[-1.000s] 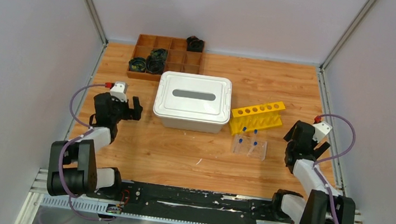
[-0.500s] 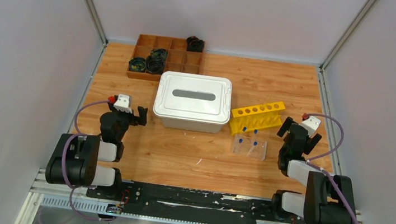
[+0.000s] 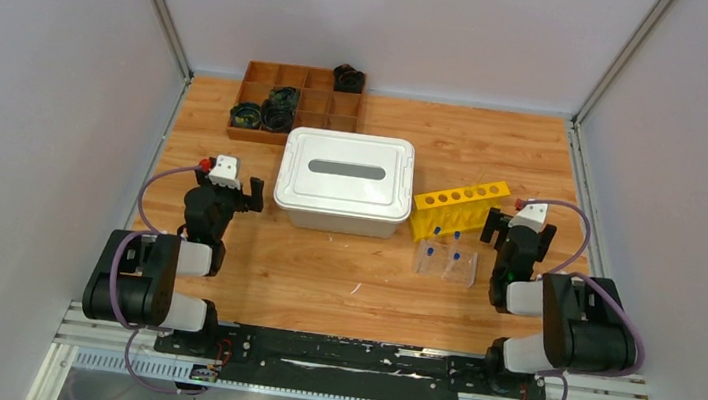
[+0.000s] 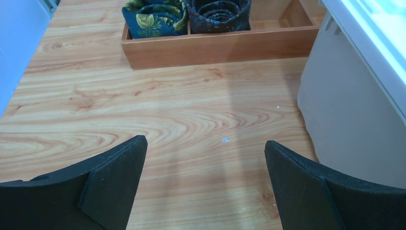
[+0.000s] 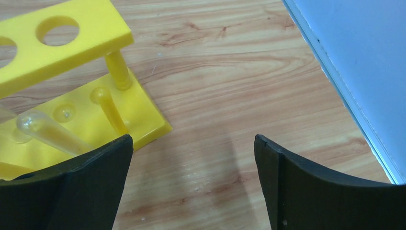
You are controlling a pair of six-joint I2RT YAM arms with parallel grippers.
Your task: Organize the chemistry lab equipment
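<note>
A yellow rack with round holes (image 3: 460, 209) stands right of a white lidded box (image 3: 343, 194). In front of it is a clear plastic rack (image 3: 446, 261) holding thin blue-capped tubes (image 3: 431, 252). My right gripper (image 3: 520, 231) hangs open just right of the yellow rack (image 5: 72, 38), with only bare wood between its jaws (image 5: 193, 139). A clear tube (image 5: 48, 132) leans in that rack's base. My left gripper (image 3: 228, 189) is open left of the box, over bare wood (image 4: 205, 142). No beakers, dome or triangle show.
A brown wooden divided tray (image 3: 296, 103) with black coiled objects (image 4: 153, 14) sits at the back left, ahead of the left gripper. The box's wall (image 4: 344, 110) is close on that gripper's right. The enclosure wall (image 5: 364, 62) runs along the right gripper's right.
Both arms have reached a little forward from their bases. The left gripper hardly moved sideways, the right gripper moved left toward the yellow rack. Both stayed open and empty.
</note>
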